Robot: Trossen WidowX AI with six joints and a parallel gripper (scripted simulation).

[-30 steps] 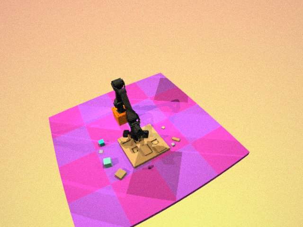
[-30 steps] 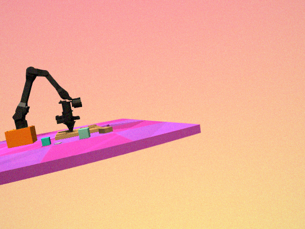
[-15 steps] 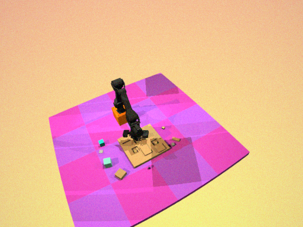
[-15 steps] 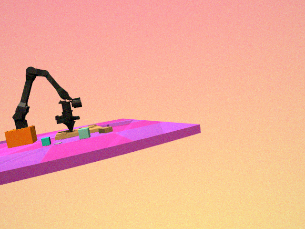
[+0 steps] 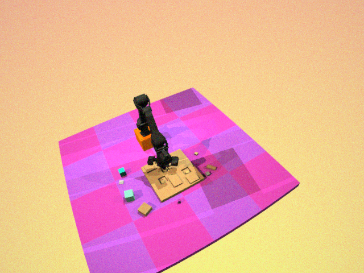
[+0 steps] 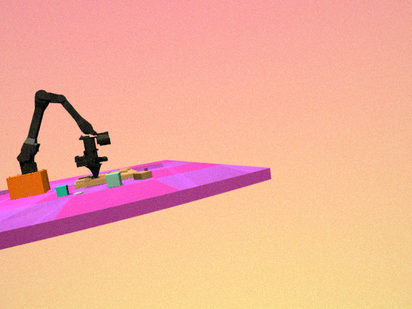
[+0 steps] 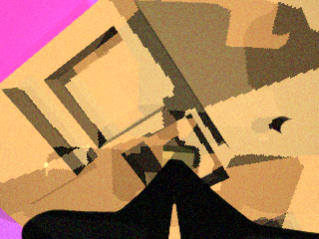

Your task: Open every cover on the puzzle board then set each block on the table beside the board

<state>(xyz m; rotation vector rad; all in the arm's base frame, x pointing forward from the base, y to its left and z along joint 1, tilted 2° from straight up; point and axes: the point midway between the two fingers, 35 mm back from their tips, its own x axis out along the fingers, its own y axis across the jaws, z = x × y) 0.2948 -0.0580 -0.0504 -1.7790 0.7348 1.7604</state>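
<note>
The tan puzzle board [image 5: 162, 196] [image 6: 81, 185] [image 7: 30, 75] lies on the checkered table. My gripper [image 5: 165, 169] [image 6: 96, 176] [image 7: 174, 165] is shut and empty, pointing down with its tips low over the board. In the wrist view a small olive-grey block [image 7: 180, 156] shows just beyond the tips, in a shadowed well partly hidden by the fingers. A larger square recess [image 7: 112, 82] lies up and left of it, empty. The top view shows a front-left well [image 5: 162, 180] and a right well [image 5: 186, 170], with flat rectangular covers [image 5: 175, 180] [image 5: 192, 177] beside them. Their contents are too small to tell.
Left of the board are a teal cube [image 5: 121, 172] [image 6: 62, 190], a white piece [image 5: 121, 182], a mint cube [image 5: 129, 195] [image 6: 113, 179] and a tan block [image 5: 144, 209] [image 6: 142, 175]. Right are a brown bar [image 5: 211, 167], a grey piece [image 5: 208, 173] and a yellow piece [image 5: 195, 153]. A dark piece [image 5: 179, 201] lies in front.
</note>
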